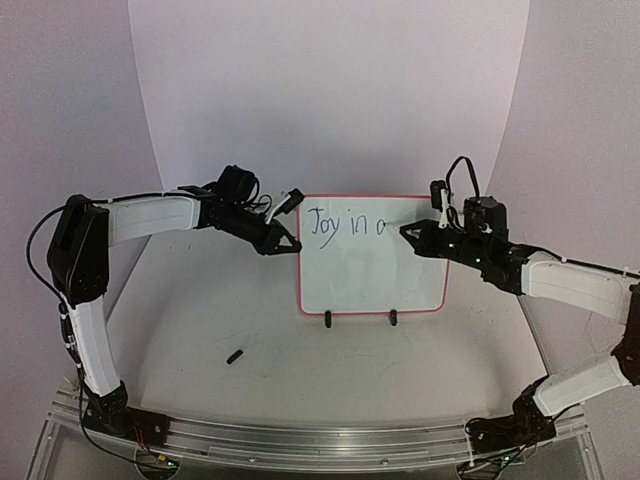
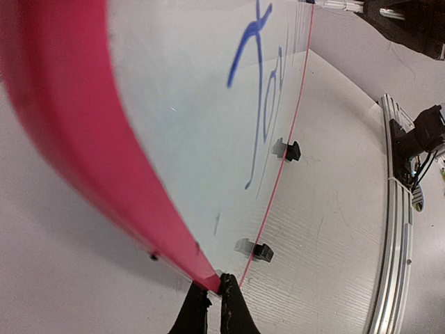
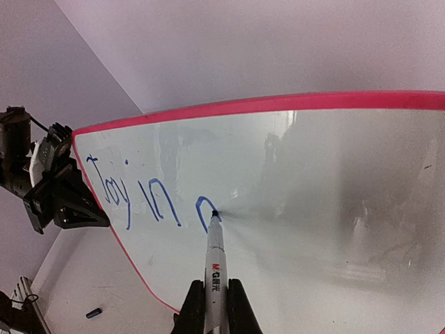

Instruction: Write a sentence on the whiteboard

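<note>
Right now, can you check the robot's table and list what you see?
Surface: white table.
Job's things: whiteboard upright on two black feet; sentence reads "Joy in" plus a started letter; marker tip on the board.
Clutter: small dark piece, maybe a cap, lying on the table.
Grippers: left gripper shut on the whiteboard's left rim; right gripper shut on the marker.
Cables: black cable looped above the right wrist; another beside the left arm.
Surroundings: curved white backdrop; metal rail at near edge.

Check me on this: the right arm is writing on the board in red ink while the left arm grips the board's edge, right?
Not quite: the writing on the board is blue, not red; the right wrist view shows it. Otherwise correct.
</note>
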`<state>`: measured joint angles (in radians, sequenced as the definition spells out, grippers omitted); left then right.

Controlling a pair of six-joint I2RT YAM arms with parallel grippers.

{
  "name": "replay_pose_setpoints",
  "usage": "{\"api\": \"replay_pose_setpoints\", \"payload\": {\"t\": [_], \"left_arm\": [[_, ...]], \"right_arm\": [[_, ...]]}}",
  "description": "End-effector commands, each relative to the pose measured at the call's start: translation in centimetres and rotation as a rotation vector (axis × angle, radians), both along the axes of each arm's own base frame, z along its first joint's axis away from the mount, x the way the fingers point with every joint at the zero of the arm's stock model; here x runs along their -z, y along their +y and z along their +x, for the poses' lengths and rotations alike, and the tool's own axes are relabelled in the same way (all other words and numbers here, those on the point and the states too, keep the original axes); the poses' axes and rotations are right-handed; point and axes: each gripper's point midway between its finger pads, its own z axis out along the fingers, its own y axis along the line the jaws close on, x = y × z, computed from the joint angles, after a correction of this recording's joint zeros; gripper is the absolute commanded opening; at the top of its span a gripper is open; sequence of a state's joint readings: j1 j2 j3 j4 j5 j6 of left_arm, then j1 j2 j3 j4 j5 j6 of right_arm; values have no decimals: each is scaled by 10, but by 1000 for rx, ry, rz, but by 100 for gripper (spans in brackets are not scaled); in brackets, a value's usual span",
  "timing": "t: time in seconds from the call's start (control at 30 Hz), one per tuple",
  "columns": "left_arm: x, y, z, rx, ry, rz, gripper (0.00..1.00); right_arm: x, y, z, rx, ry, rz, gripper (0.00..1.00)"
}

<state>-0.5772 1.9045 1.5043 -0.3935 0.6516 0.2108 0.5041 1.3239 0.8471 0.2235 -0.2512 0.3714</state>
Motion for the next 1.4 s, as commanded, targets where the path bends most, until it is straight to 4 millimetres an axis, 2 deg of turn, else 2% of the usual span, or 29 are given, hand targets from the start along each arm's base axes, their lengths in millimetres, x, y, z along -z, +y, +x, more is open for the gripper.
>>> {"api": "replay_pose_setpoints", "payload": {"t": [0.0,0.47,0.6,0.93,1.2,1.37], "left_arm": [[27,6,-14,26,10,121,0],[27,6,-14,26,8,120,0],[26,6,-14,26,8,119,0],[26,6,-14,26,10,119,0],[26,6,-15,27,9,121,0],[27,5,-15,28,10,119,0]], "right_arm": [[-24,0,9,20,-58,33,0],[14,-10,-6,38,27,-3,0],[10,-14,-5,56,14,-3,0],[-39,-10,-10,26,-74,78,0],[-22,-14,-2,74,-38,57,0],[-19,-19,4,113,-39,41,0]]}}
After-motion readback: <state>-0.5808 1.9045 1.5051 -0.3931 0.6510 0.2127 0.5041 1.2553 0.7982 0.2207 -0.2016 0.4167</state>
